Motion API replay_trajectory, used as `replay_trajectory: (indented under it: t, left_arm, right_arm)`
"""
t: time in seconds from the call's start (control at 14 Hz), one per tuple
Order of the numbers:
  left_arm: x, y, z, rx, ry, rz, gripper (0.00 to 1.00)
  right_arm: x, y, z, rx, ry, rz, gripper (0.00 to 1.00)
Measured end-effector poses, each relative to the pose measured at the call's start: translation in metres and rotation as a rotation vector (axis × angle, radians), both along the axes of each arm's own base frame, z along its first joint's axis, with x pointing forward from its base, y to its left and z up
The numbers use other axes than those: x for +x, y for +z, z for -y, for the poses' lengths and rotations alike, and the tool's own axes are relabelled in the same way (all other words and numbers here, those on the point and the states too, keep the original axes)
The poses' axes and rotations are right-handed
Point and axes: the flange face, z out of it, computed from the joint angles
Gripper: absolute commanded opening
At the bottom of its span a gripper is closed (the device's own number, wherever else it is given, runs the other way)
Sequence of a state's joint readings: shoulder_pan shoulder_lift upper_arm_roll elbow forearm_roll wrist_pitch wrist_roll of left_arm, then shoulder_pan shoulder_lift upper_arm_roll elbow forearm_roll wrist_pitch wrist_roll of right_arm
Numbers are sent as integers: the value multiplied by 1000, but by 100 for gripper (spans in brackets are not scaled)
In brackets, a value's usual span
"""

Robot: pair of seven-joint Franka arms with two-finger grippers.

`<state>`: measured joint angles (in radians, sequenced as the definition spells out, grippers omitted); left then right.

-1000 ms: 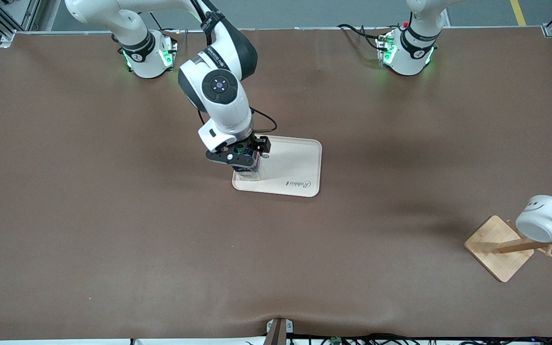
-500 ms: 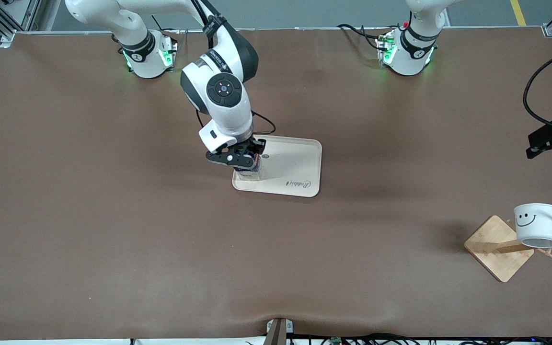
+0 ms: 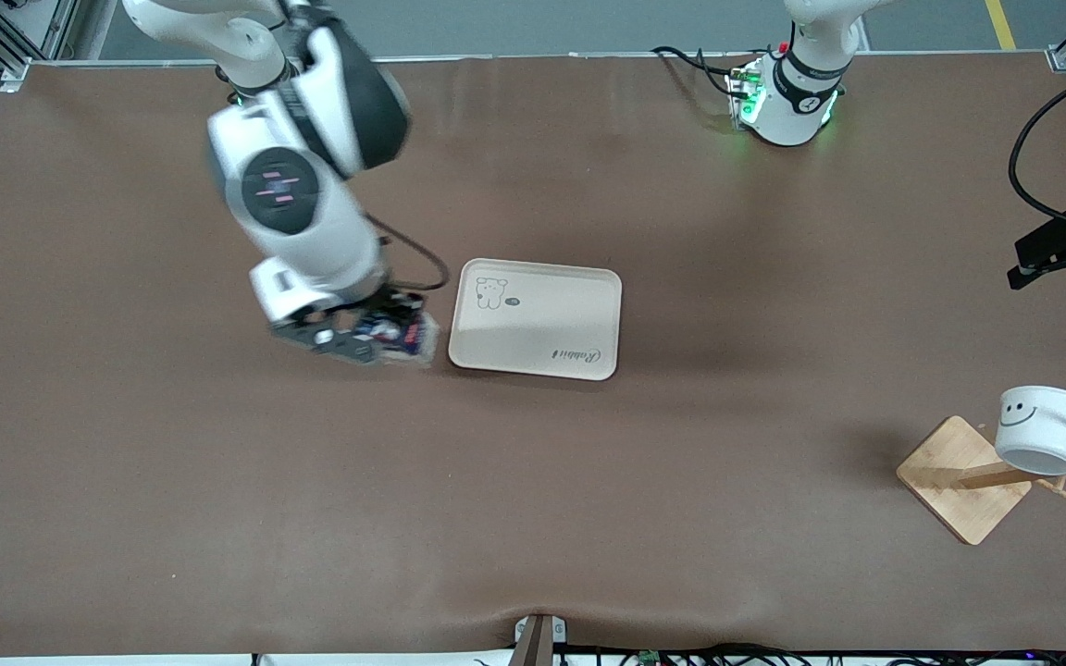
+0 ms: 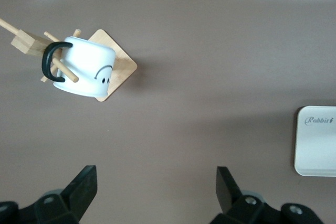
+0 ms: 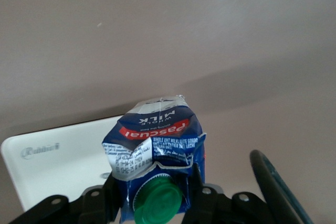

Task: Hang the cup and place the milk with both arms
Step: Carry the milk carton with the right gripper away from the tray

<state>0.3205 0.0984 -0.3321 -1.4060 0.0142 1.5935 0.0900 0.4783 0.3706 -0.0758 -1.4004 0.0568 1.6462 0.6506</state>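
The milk is a dark blue carton with a green cap, tilted and off the table. My right gripper is shut on it, over bare table beside the tray's edge toward the right arm's end. In the right wrist view the black fingers clamp the milk on both sides at the cap. The cup, white with a smiley face, hangs by its black handle on a peg of the wooden rack. My left gripper stands open in the air above that end of the table, apart from the cup.
A cream tray lies mid-table with nothing on it, also showing as the tray in the right wrist view. The rack's square wooden base sits near the table edge at the left arm's end. A black cable loops above the left gripper.
My right gripper shut on the milk, lifted it off the tray and swung it toward the right arm's end. The cup rocked on its peg. My left gripper drew away from it.
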Motion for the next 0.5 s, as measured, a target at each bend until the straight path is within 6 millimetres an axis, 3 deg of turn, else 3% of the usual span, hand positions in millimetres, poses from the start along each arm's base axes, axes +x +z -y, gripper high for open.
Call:
replay_trajectory:
  t: [0.29, 0.5]
  left_arm:
    - [-19, -1, 7, 0, 16, -14, 100]
    - [-38, -6, 8, 2, 21, -12, 100]
  right_arm:
    - [45, -6, 180, 44, 114, -63, 0]
    - [45, -30, 278, 78, 132, -104, 0]
